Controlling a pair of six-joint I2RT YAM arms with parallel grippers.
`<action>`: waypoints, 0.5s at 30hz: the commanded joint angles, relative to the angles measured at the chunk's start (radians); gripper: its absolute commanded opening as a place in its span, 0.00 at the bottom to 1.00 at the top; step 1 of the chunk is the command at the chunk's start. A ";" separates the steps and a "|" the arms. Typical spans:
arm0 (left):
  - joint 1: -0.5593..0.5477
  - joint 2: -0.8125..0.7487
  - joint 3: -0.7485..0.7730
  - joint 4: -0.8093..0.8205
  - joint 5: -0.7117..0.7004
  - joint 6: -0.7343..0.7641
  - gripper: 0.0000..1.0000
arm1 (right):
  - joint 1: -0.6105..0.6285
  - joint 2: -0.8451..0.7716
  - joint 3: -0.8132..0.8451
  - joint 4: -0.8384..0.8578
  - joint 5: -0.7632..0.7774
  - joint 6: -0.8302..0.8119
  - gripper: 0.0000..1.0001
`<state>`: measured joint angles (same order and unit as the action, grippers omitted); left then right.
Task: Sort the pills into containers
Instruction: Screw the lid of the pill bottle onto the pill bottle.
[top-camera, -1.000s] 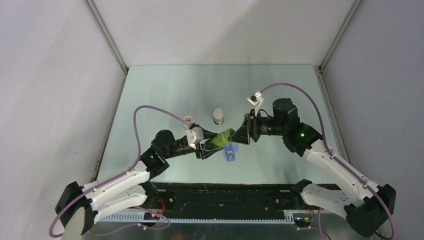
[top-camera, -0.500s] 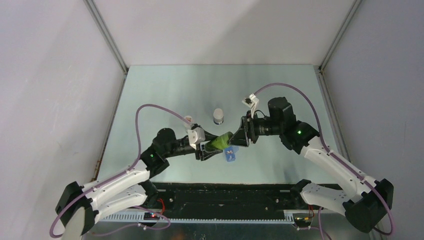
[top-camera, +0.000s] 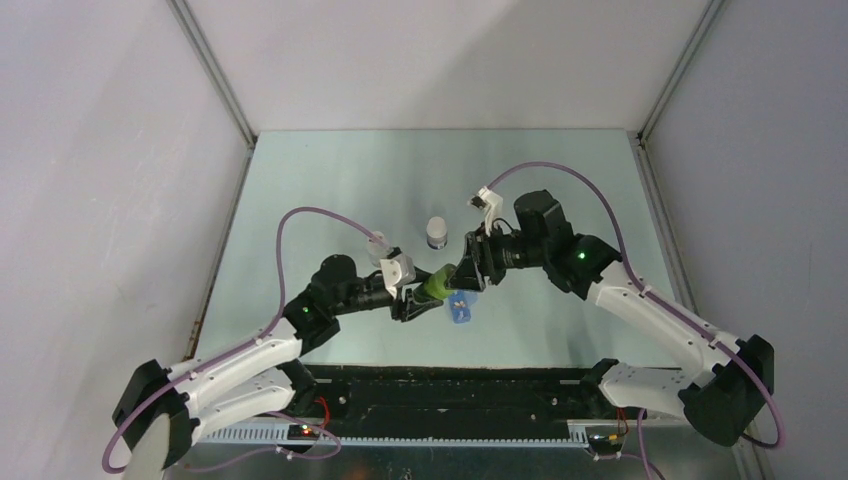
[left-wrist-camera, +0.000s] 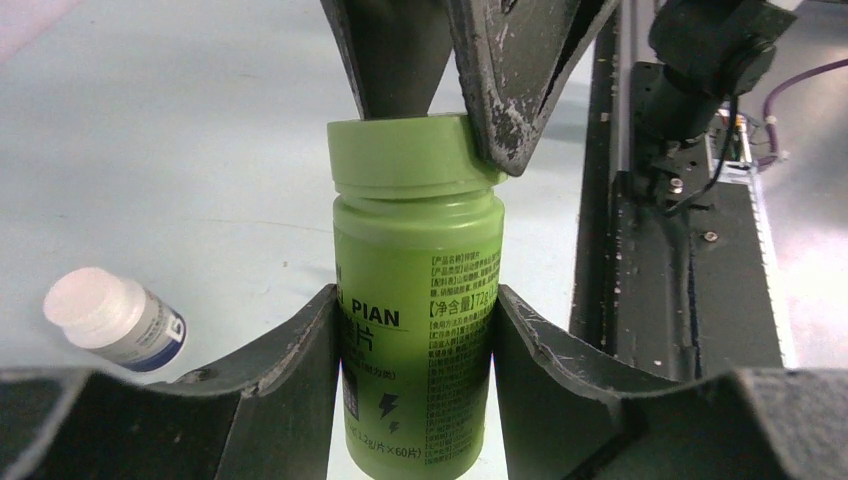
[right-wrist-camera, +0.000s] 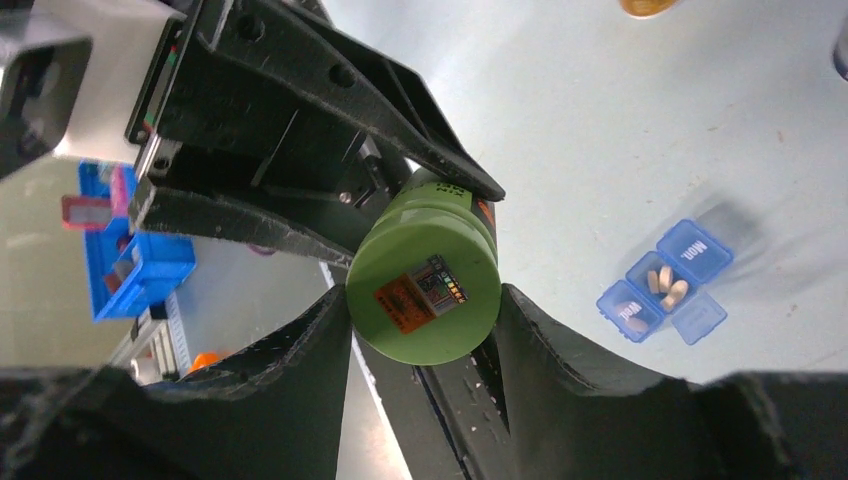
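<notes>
Green bottle (left-wrist-camera: 415, 300) gripped at both ends
Left fingers (left-wrist-camera: 290, 370) pinch its stiff, slick-looking body, right fingers (right-wrist-camera: 300, 385) its cap (right-wrist-camera: 423, 295); pills (right-wrist-camera: 668, 285), lower right, look tiny and light.

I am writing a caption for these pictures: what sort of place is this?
Probably a robot test bench in a lab: a pale table boxed in by plain white walls, with two robot arms bolted at its near edge.

Your pill box (top-camera: 460, 310) lies on the table (top-camera: 330, 180), pills (right-wrist-camera: 665, 283) inside it, just right of the lifted bottle (top-camera: 437, 284). A smaller bottle (top-camera: 436, 232) stands behind them.
</notes>
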<state>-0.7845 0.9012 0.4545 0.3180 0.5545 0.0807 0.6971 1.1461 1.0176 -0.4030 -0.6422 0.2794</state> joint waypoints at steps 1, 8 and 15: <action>-0.008 -0.020 0.078 0.177 -0.074 0.082 0.00 | 0.073 0.062 0.075 -0.104 0.214 0.100 0.35; -0.009 -0.012 0.080 0.154 -0.113 0.097 0.00 | 0.127 0.113 0.103 -0.161 0.463 0.215 0.34; -0.008 -0.020 0.072 0.127 -0.133 0.111 0.00 | 0.165 0.135 0.128 -0.177 0.559 0.288 0.33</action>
<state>-0.7841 0.9157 0.4545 0.2504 0.3992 0.1596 0.8425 1.2438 1.1244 -0.5091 -0.2001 0.5137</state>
